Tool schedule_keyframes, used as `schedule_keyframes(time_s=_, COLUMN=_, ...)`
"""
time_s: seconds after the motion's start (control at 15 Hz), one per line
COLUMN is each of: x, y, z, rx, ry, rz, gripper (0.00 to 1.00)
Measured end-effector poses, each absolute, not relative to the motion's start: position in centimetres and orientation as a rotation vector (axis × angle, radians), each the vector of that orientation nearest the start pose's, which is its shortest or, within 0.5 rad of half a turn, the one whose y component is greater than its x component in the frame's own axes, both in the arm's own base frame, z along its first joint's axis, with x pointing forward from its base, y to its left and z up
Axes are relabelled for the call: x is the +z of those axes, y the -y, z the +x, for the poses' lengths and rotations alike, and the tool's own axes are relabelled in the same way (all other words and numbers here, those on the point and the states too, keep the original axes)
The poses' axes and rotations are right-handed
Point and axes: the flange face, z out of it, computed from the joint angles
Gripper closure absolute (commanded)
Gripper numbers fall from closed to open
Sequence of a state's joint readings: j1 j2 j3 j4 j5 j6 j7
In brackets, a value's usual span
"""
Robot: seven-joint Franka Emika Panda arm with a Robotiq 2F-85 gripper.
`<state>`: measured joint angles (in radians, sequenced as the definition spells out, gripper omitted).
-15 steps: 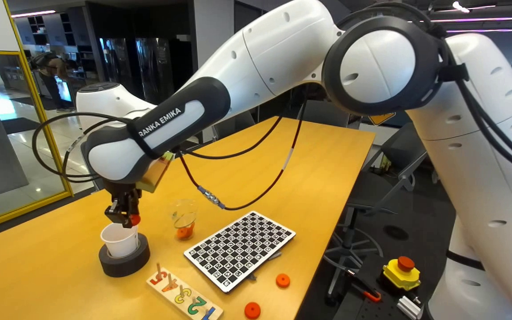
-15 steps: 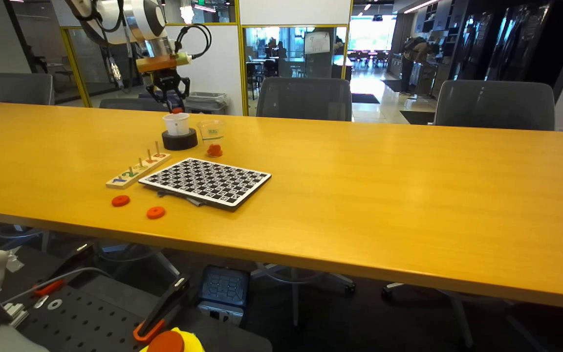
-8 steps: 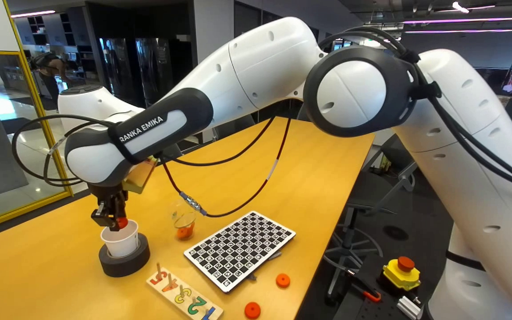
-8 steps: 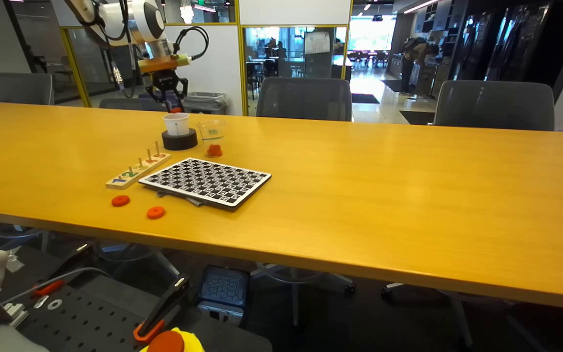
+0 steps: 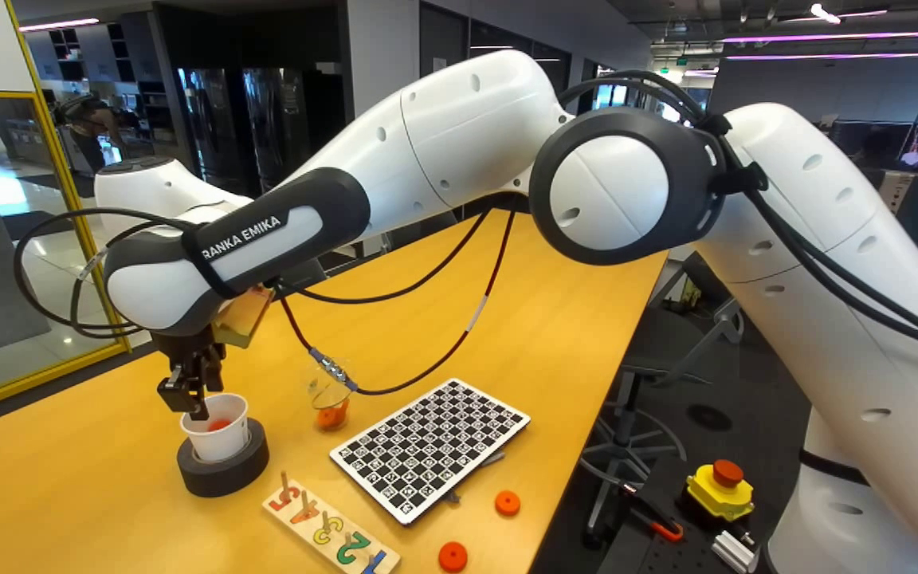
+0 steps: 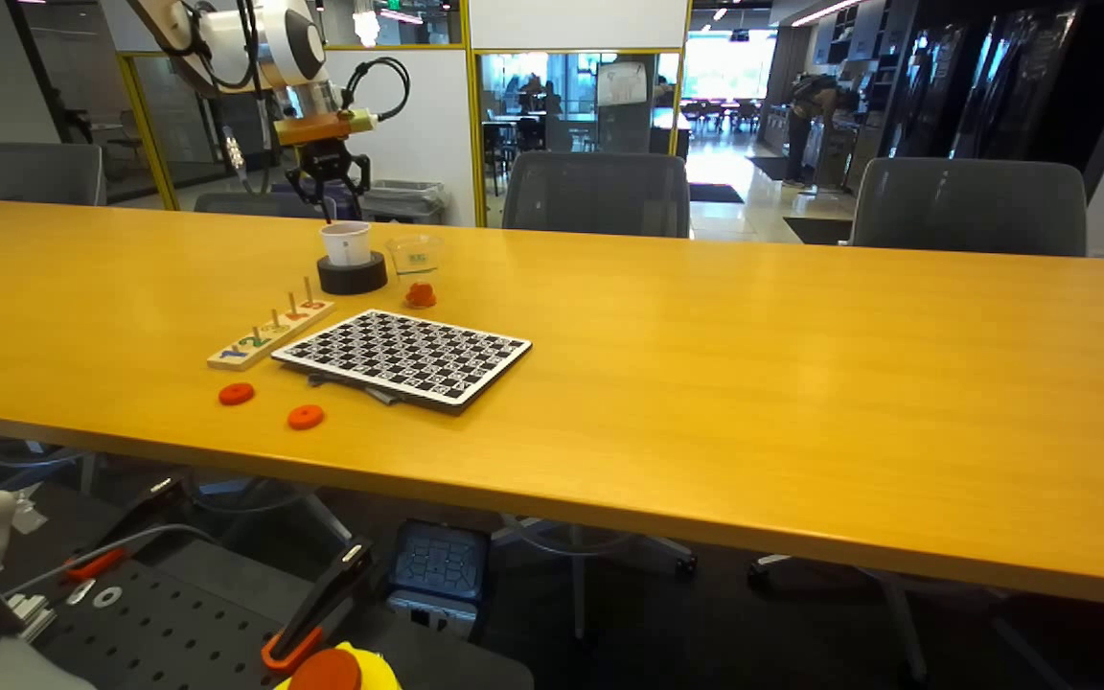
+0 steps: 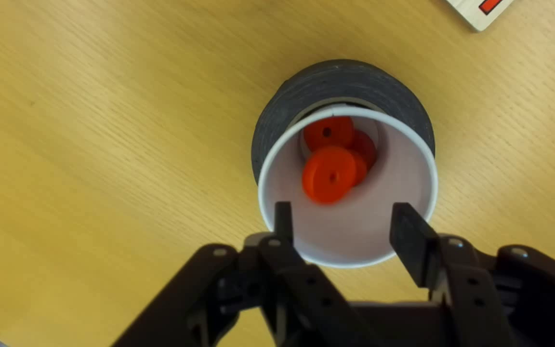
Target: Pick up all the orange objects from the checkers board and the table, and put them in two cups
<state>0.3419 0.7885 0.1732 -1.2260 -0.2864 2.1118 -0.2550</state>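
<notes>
Orange discs (image 7: 329, 176), wrist view: several lie in the white cup (image 7: 403, 178), toward its 11 o'clock; over the rim, at 8 and 4 o'clock, the fingers of the gripper (image 7: 341, 213) stand apart and hold nothing; half a second ago a disc was pinched there, and it now rests in the cup, probably uppermost; this placement may be judged complete. The cup stands within a dark ring (image 7: 342, 79); contact between fingers and rim cannot be told.

Surface, an exterior view, with the checkered board (image 6: 403, 355) as the dial's centre: at 12 o'clock, a clear cup (image 6: 415, 254) with orange pieces (image 6: 420, 295) at its bottom; between 9 and 10, a numbered peg board (image 6: 271, 337); at 8, a loose disc (image 6: 306, 417) on the table (image 6: 753, 383); nearer 9, another loose disc (image 6: 237, 394); these two presumably remain to be fetched.

Room: at 12 o'clock past the table, a bin (image 6: 406, 201); between 1 and 2, a mesh-backed chair (image 6: 595, 192); farthest, at 2, a person (image 6: 813, 107) bending forward.
</notes>
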Motion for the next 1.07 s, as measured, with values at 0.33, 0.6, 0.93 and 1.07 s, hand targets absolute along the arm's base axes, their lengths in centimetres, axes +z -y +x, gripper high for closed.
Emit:
schedule_keyframes(time_s=0.33, x=31.4, y=-33.1, z=68.7, rx=-0.181, ry=1.336, rz=-2.971, gripper=0.00)
schedule_keyframes(time_s=0.6, x=31.6, y=-32.8, z=68.2, rx=-0.171, ry=1.324, rz=-2.981, gripper=0.00)
schedule_keyframes(time_s=0.93, x=32.3, y=-31.1, z=65.4, rx=-0.168, ry=1.249, rz=-3.023, gripper=0.00)
schedule_keyframes(time_s=1.07, x=32.6, y=-29.9, z=64.0, rx=-0.165, ry=1.218, rz=-3.042, gripper=0.00)
